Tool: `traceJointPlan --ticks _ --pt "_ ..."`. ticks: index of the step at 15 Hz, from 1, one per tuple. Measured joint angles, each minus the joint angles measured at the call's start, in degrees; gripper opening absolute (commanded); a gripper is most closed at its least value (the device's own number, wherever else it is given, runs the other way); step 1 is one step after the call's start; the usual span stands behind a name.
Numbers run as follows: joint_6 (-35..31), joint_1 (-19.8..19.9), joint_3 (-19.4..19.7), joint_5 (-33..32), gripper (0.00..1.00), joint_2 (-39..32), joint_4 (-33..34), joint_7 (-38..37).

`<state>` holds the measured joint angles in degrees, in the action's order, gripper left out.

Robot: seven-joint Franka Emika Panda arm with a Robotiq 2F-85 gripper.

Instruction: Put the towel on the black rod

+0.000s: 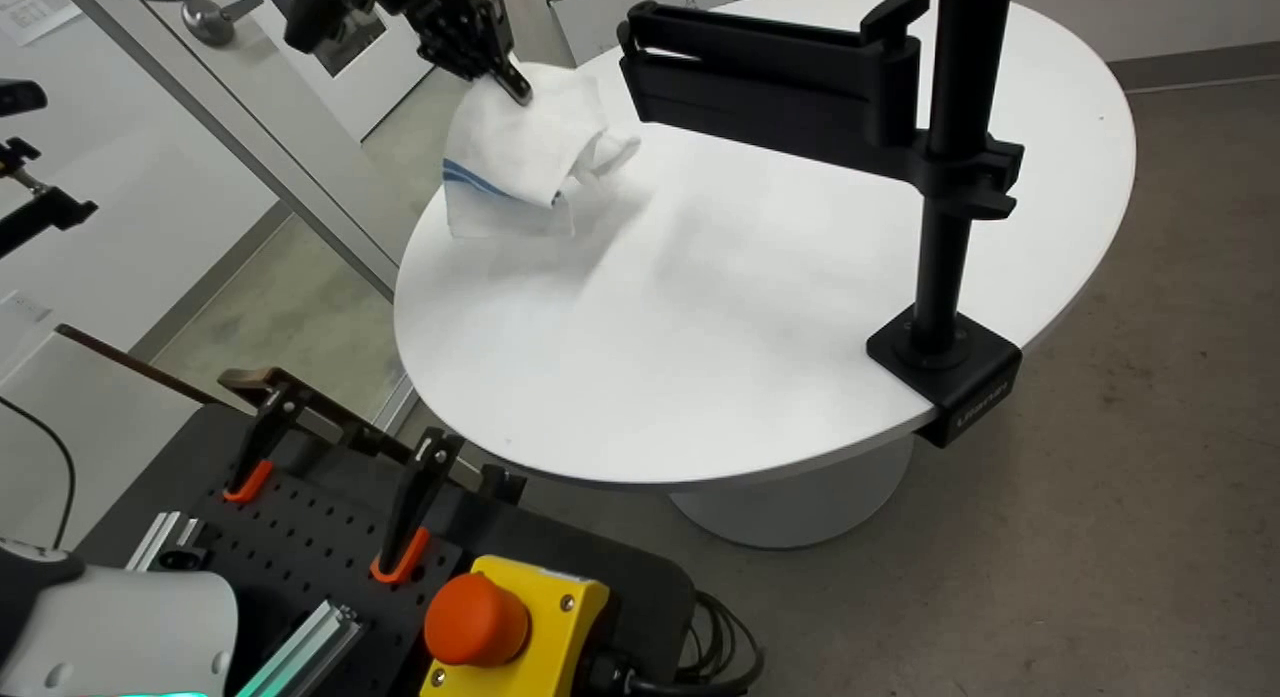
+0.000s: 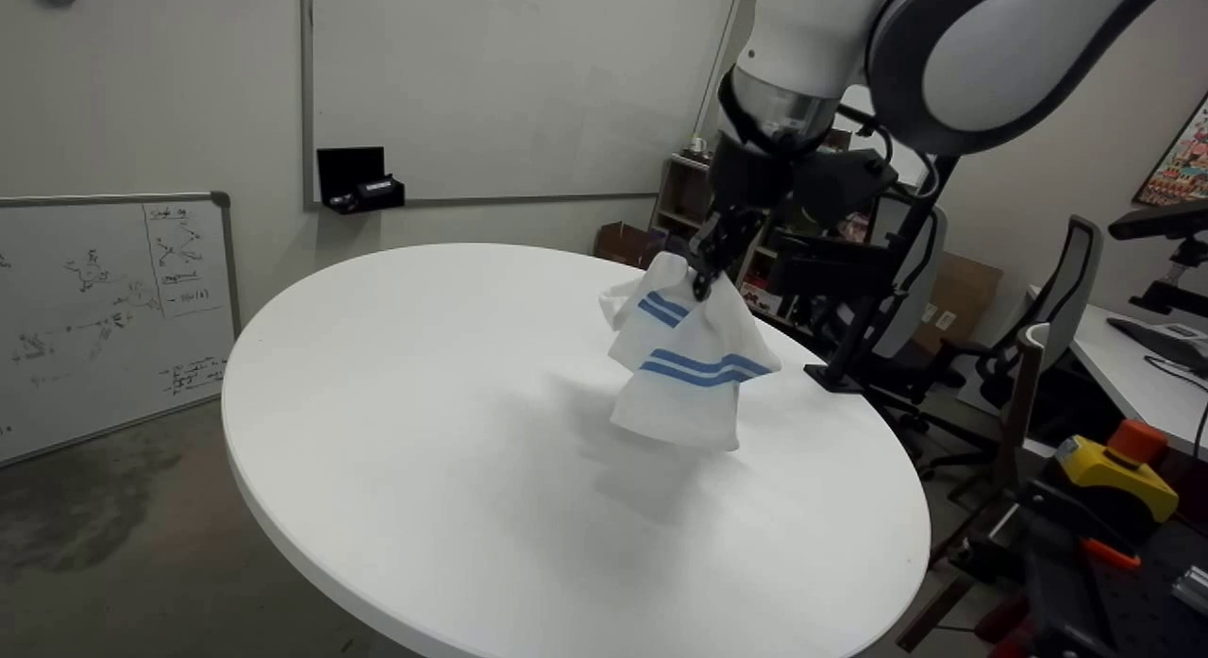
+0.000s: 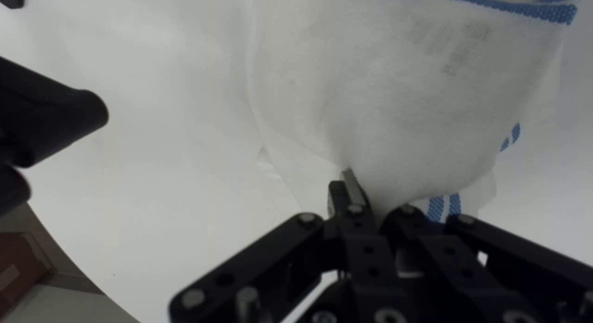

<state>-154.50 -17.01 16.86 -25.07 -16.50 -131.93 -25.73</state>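
Furnished with a round white bench (image 2: 406, 403), with a large whiteboard (image 2: 510, 82) on the pale wall (image 2: 179, 101) beyond. Can see the towel (image 2: 694, 365), white with paired blue stripes, hanging in loose folds over the bench in both exterior views. Pinched near its top by jaws brought together on the cloth, with fingertips (image 3: 348, 198) close to each other around it in the wrist view. Fills much of that view. Cannot tell contact from gap at the lowest edge. Hangs apart from the black rod (image 1: 765, 107), a thick bar jutting sideways from an upright pole (image 1: 968, 67) with a clamp base (image 1: 945, 382) fixed at the bench rim. Can follow the white and black robot arm (image 2: 981, 63) down to the jaws in an exterior view. Closer to the camera in an exterior view, can pick out an orange push button (image 1: 475, 619) on a yellow box (image 1: 555, 627), near two orange-tipped clamps (image 1: 415, 492) on a perforated black plate (image 1: 320, 527). Farther back, can make out a smaller whiteboard (image 2: 94, 309) bearing handwriting, low by the wall, plus an office chair (image 2: 1066, 276) and a cardboard box (image 2: 963, 285).
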Motion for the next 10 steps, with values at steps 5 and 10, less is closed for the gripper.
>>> traceJointPlan --ticks 5,10 --pt "0.71 3.10 -1.75 -10.44 0.02 13.90 -5.90 -2.20" --pt "1.96 12.53 -8.41 -12.95 0.02 26.10 -9.51 -2.54"
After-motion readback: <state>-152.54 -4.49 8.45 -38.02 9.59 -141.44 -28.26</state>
